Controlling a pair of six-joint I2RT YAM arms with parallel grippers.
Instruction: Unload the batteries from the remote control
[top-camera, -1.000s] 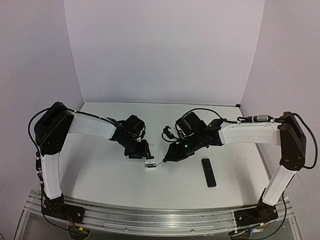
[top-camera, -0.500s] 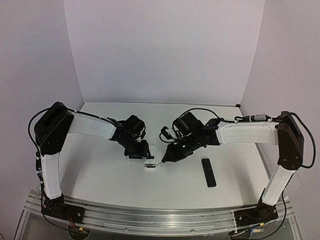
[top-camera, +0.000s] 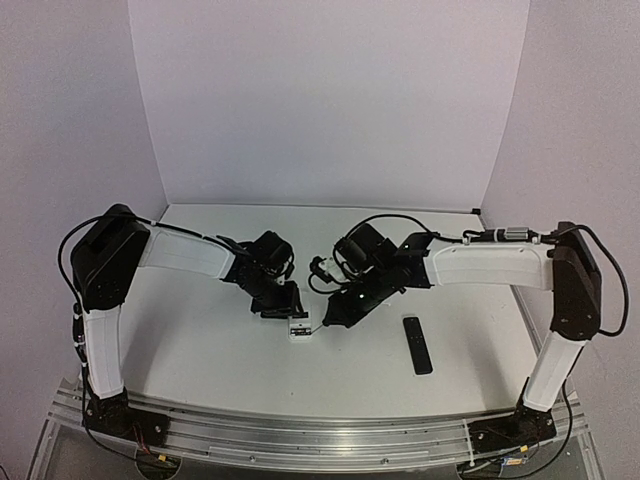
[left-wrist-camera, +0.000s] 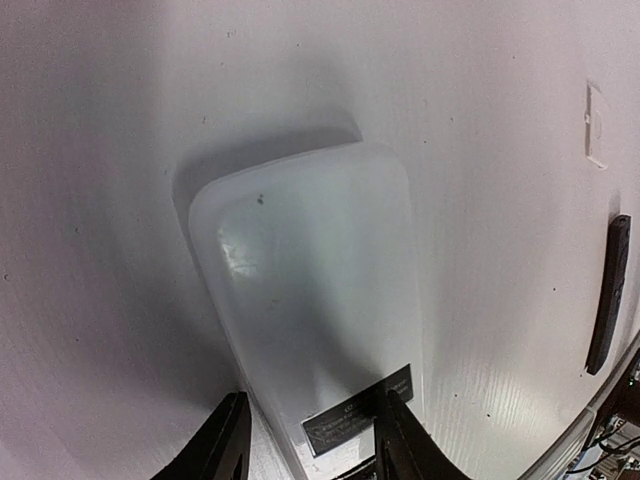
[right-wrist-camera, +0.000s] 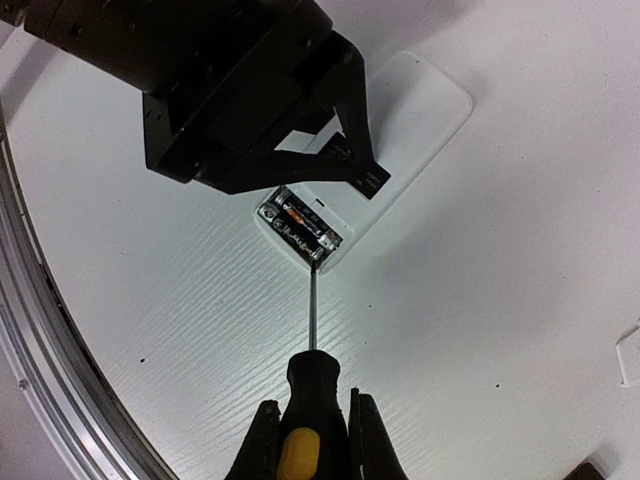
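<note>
White bench; items entered left to right.

1. Left tool, one. Its jaws sit astride the remote close to its open end. As we read it, they are still closing on the long edges, to pin the remote flat.
2. Remote, one, white, back upward. It lies mid-bench between the two arms, with the compartment open at the end toward the screwdriver.
3. Batteries, two, dark. They sit side by side in that compartment, neither lifted. Their long axis runs across the remote's width.
4. Screwdriver, one, yellow-and-black handle. The shaft comes in from the right arm's side and meets the cells at an angle. The tip sits at the compartment's edge by the end of the outer cell.
5. Right tool, one. Its fingers are closed on the screwdriver handle. The cells lie directly ahead of it along the shaft, so we judge this arm the one placed to pry.
6. Black remote, one. It lies right of the white one, well apart.
7. White piece, one, small and flat, near the black remote. It is possibly the lid; we cannot tell.
</note>
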